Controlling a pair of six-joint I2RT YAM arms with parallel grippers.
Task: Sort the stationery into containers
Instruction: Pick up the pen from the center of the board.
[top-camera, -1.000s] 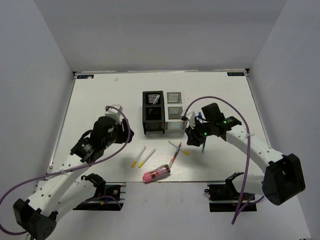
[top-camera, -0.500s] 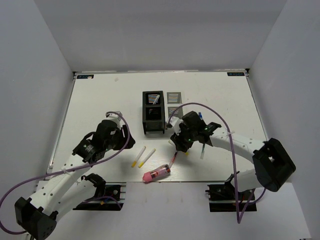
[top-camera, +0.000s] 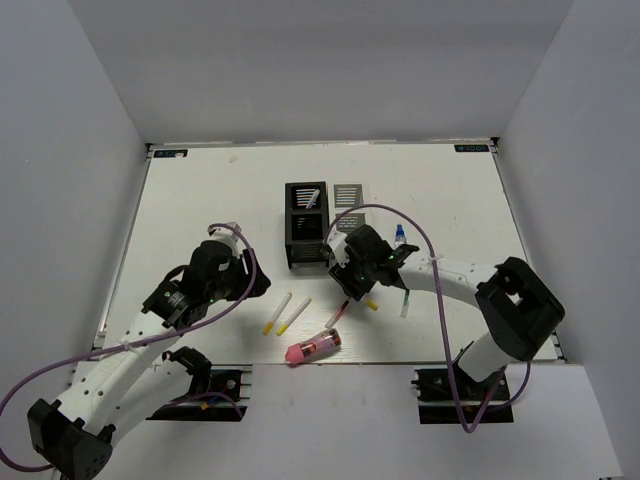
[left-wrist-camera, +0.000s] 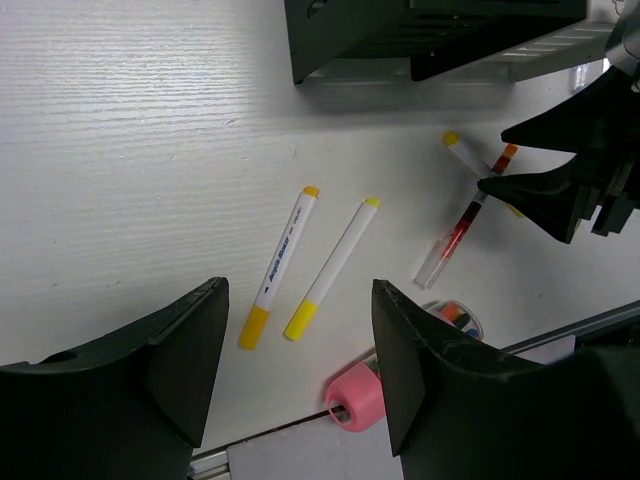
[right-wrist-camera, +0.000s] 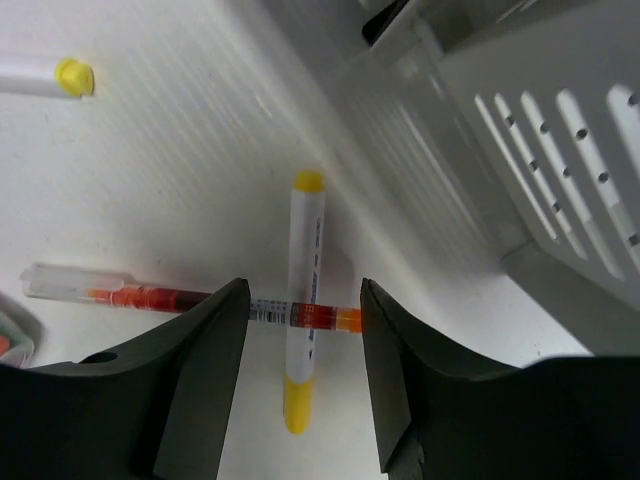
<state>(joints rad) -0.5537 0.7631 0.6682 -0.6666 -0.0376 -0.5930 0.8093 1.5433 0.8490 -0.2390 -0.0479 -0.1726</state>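
Standing near the middle of a white table (top-camera: 200, 200), well away from every edge, were two joined slotted boxes: a black box (top-camera: 306, 262) on the left and a white box (top-camera: 348, 193) on the right; the far compartment of the black box held a pale item (top-camera: 313, 197) leaning at a slant; its near compartment was too dark to read; the right arm left the white box's near compartment largely in view.

Just in front of the boxes, the right gripper (top-camera: 345, 290) (right-wrist-camera: 302, 290) hung released, jaws apart, over a red pen (top-camera: 337, 315) (left-wrist-camera: 455, 240) (right-wrist-camera: 150, 297) lying flat; a yellow-tipped stick (left-wrist-camera: 465, 155) (right-wrist-camera: 305, 250) lay across that pen between the fingers; nothing was grasped.

The left gripper (top-camera: 240, 268) (left-wrist-camera: 298, 290) also hung open and held nothing, above two more sticks (top-camera: 277, 313) (left-wrist-camera: 284, 265) lying side by side, apart from each other, left of the red pen.

A pink cylinder (top-camera: 297, 353) (left-wrist-camera: 357, 400) lay just beside the near edge; a blue-capped bottle (top-camera: 399, 236) stood right of the white box, close to the right arm; a thin pen (top-camera: 405, 302), colour unclear, lay nearer, on the arm's right.

Broad table surface stretched behind the boxes and out to the left; plain pale walls (top-camera: 320, 70) closed in the far, left and right sides.
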